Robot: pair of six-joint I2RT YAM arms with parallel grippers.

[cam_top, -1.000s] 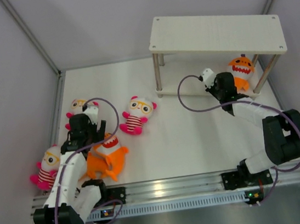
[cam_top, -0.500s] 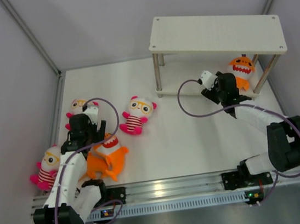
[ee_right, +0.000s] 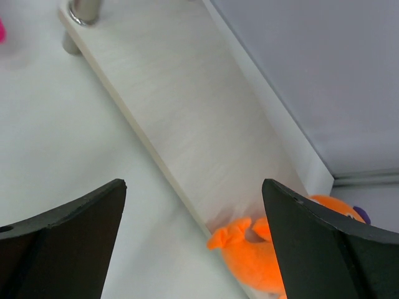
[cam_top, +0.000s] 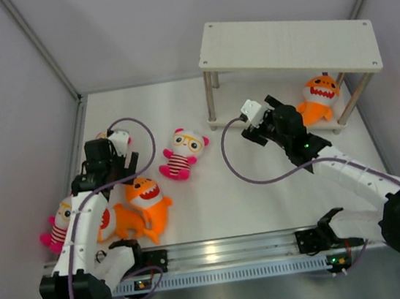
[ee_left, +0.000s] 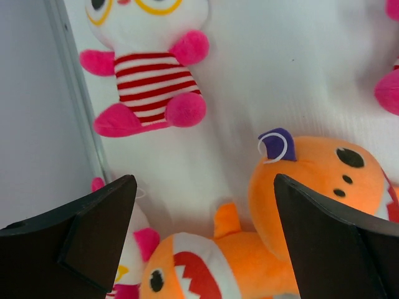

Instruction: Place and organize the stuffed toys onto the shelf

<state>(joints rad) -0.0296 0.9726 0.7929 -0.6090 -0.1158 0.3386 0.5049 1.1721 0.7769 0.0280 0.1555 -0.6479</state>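
Right gripper (ee_right: 193, 185) just let go, jaws spread, empty, backed left off shelf (cam_top: 289, 45); orange shark (cam_top: 319, 100) left upright on lower tier, right end. Left gripper (ee_left: 202, 180) spread above second shark (cam_top: 144, 205), striped doll (ee_left: 146, 81); those likely next

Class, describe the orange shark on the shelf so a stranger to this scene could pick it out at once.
Find the pale wooden shelf at the far right of the table. At the right end of its lower board sits the orange shark with a white toothy mouth. It is the only toy on the shelf; the other sharks lie on the table by the left arm.
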